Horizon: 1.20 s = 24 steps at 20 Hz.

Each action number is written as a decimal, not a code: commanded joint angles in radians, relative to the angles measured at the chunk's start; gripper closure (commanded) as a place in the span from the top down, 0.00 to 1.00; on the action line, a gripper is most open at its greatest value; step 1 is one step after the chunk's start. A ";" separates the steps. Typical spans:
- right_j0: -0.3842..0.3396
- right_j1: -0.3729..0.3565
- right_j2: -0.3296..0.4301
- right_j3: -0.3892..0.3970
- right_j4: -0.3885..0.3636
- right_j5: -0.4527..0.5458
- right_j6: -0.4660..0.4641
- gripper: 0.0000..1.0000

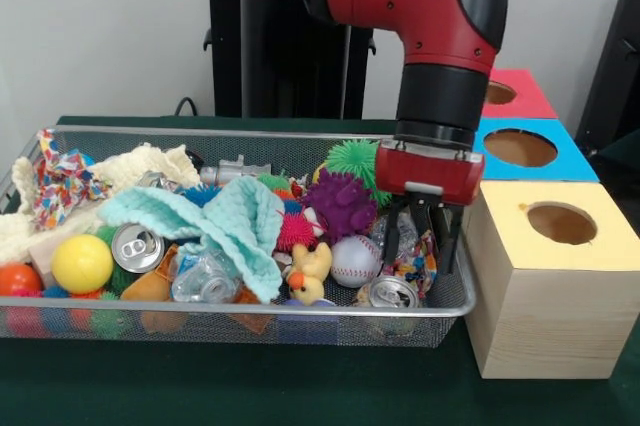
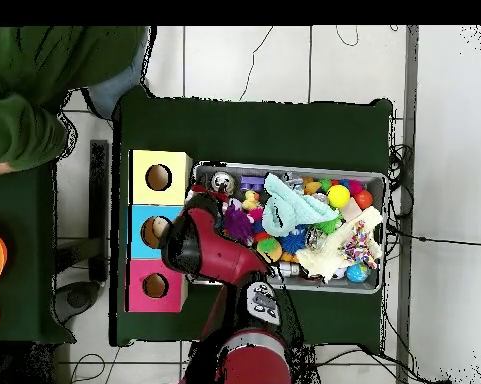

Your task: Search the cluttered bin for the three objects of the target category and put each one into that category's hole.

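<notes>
1. The wire mesh bin [image 1: 240,321] occupies the left and centre of the front view, resting on a dark green table [image 1: 300,391].
2. At the bin's far left end, a confetti-pattern cloth [image 1: 58,181] lies draped over the rim area, touching a cream-yellow knitted cloth [image 1: 140,166] that spreads along the far side.
3. Below these, an orange ball [image 1: 17,279] and a yellow ball [image 1: 82,263] rest against the near mesh wall. A silver drink can [image 1: 136,246] lies just beside the yellow ball.
4. A mint-green knitted cloth [image 1: 225,226] covers the bin's centre, lying over a crushed clear plastic bottle [image 1: 203,281].
5. Right of centre: a yellow rubber duck [image 1: 312,271], a baseball [image 1: 354,260], a purple spiky ball [image 1: 340,203] and a green spiky ball [image 1: 355,161] behind it.
6. The gripper [image 1: 424,246] hangs from the red and black arm [image 1: 420,6] into the bin's right end. Its dark fingers [image 1: 447,236] point downward with a gap between them, spread on either side of a second confetti-pattern piece [image 1: 415,251]; whether they touch it cannot be told. A second can [image 1: 392,293] lies just below.
7. Right of the bin stand three boxes in a row. The nearest is the yellow-topped wooden box [image 1: 545,291], touching the bin's right end, with its round hole [image 1: 561,223] uncovered. Behind it sit the blue-topped opening [image 1: 520,148] and the red-topped opening [image 1: 498,93].
8. In the overhead view, a person's green sleeve [image 2: 29,90] appears at the upper left edge, well apart from the bin [image 2: 289,286].
</notes>
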State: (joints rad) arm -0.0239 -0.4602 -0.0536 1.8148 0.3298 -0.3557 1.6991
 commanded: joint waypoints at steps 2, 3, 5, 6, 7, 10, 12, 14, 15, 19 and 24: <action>-0.078 0.119 0.091 -0.045 -0.013 -0.093 0.295 1.00; -0.085 0.119 0.092 -0.045 -0.027 -0.094 0.290 1.00; -0.090 0.119 0.095 -0.048 -0.030 -0.091 0.289 1.00; -0.088 0.122 0.094 -0.050 -0.029 -0.092 0.291 1.00; -0.084 0.127 0.093 -0.055 -0.024 -0.097 0.292 1.00; -0.051 0.146 0.079 -0.070 0.018 -0.110 0.297 1.00; -0.029 0.153 0.067 -0.077 0.055 -0.111 0.297 1.00; -0.010 0.154 0.055 -0.076 0.082 -0.113 0.292 1.00; -0.005 0.154 0.052 -0.074 0.091 -0.113 0.291 1.00; 0.011 0.152 0.043 -0.068 0.114 -0.113 0.291 1.00; 0.015 0.149 0.045 -0.060 0.130 -0.102 0.300 1.00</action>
State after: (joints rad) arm -0.0068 -0.3722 -0.0554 1.8097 0.3930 -0.4375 1.7537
